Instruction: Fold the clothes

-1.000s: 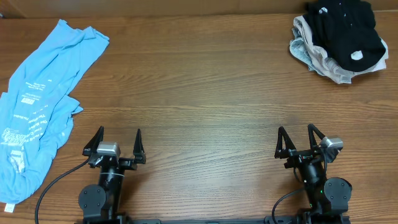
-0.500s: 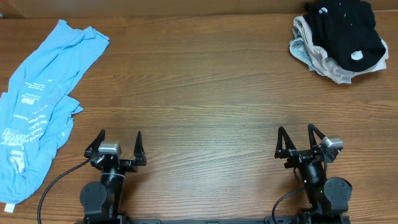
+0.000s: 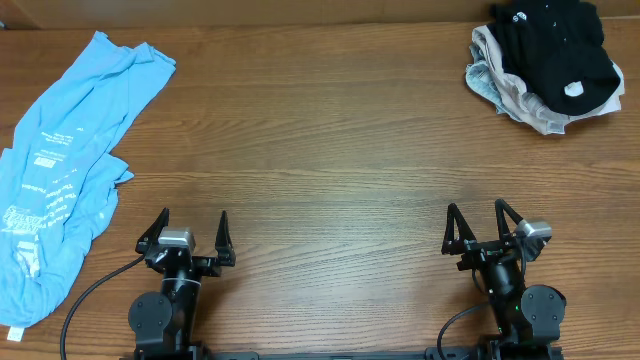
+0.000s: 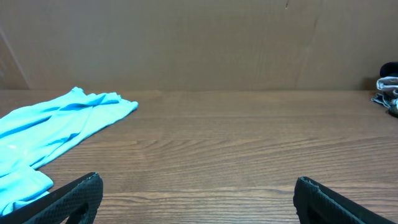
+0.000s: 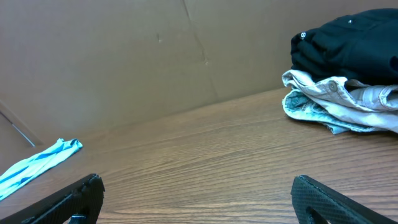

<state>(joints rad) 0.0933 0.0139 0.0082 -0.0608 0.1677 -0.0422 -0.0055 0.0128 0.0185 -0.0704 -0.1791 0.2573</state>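
Bright, even light; sharp frames, soft shadows.

So the wood table [image 3: 330,150] is carrying a light blue shirt [image 3: 60,170] sprawling at left, and a clothes pile [image 3: 545,60] sitting far right.

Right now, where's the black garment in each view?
Overhead: black garment top right, atop a beige garment.
Left wrist: black garment, a sliver at the far right edge.
Right wrist: black garment upper right, atop the beige garment.
Shared landmark: blue shirt, at left in all three.
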